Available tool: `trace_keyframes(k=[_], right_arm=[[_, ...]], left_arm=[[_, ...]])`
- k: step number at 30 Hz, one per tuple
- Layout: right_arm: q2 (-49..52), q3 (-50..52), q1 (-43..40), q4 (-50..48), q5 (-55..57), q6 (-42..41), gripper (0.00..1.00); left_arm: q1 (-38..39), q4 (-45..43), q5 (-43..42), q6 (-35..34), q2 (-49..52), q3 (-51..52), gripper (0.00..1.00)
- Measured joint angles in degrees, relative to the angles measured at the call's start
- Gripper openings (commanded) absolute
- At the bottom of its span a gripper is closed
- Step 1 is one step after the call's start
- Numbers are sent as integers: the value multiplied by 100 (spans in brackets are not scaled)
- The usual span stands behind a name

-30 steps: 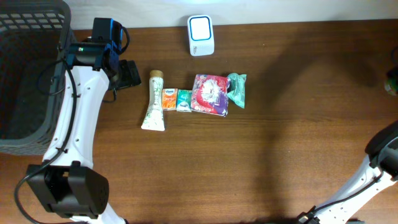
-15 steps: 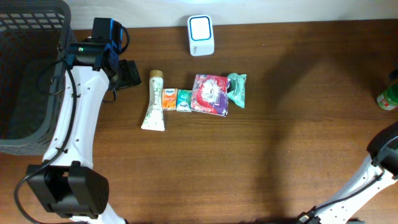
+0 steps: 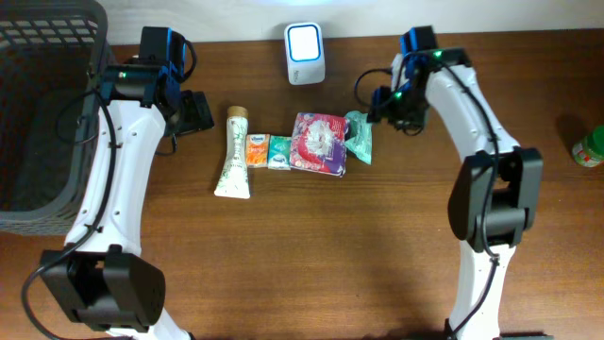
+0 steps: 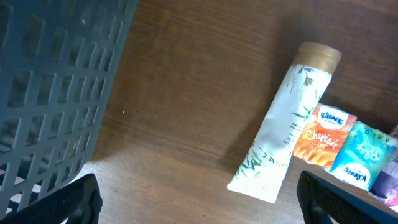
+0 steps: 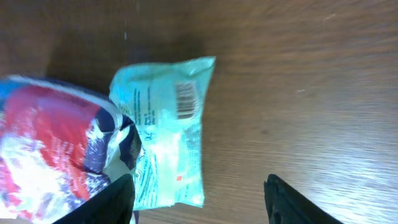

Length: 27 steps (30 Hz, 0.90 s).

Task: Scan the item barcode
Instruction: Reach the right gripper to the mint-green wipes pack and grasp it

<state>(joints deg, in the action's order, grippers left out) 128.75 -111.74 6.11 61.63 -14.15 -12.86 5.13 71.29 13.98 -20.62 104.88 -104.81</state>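
Right arm (image 3: 462,97) newly in from the far edge, jaws above green packet (image 3: 360,135).

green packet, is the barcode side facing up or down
Facing up. The right wrist view shows the barcode printed on the top face of the green packet, which lies flat on the table.

Tube (image 3: 233,162) 1; tissue packs (image 3: 258,151) 2; pouches (image 3: 319,144) 2; scanner (image 3: 305,53) 1; basket (image 3: 52,38) 1; bottle (image 3: 590,149) 1.

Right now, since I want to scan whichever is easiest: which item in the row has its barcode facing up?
The mint-green packet at the row's right end, next to the red pack: its barcode shows on top; the others show none.
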Motion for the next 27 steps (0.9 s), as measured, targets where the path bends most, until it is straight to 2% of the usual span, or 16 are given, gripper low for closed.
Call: trace_keyframes(k=[2, 3, 4, 5, 6, 9, 11, 12, 14, 18, 20, 21, 24, 25, 27], right_arm=[[0, 385, 181, -337, 26, 2, 61], [0, 549, 238, -485, 28, -4, 54], [0, 704, 280, -605, 39, -46, 45], [0, 822, 278, -793, 39, -87, 29], [0, 942, 278, -901, 17, -111, 20], [-2, 992, 278, -728, 125, -151, 15], [-11, 737, 278, 118, 678, -164, 15], [11, 452, 280, 669, 1207, -197, 23], [0, 98, 299, 1067, 1998, -369, 36], [0, 107, 479, 1008, 2577, -533, 43], [0, 107, 614, 960, 2590, -540, 50], [0, 107, 704, 951, 2588, -542, 57], [0, 105, 809, 1029, 2522, -542, 62], [0, 103, 809, 1167, 2483, -540, 68], [11, -225, 809, 1635, 2437, -529, 89]], left_arm=[[0, 2, 0, 0, 0, 0, 99], [0, 0, 0, 0, 0, 0, 99], [0, 4, 0, 0, 0, 0, 99], [0, 4, 0, 0, 0, 0, 99], [0, 2, 0, 0, 0, 0, 99], [0, 2, 0, 0, 0, 0, 99], [0, 2, 2, 0, 0, 0, 99], [0, -2, 2, 0, 0, 0, 99], [0, 0, 0, 0, 0, 0, 99], [0, -7, 0, 0, 0, 0, 99], [0, -7, 0, 0, 0, 0, 99], [0, -7, 0, 0, 0, 0, 99], [0, -7, 0, 0, 0, 0, 99], [0, -7, 0, 0, 0, 0, 99], [0, -7, 0, 0, 0, 0, 99]])
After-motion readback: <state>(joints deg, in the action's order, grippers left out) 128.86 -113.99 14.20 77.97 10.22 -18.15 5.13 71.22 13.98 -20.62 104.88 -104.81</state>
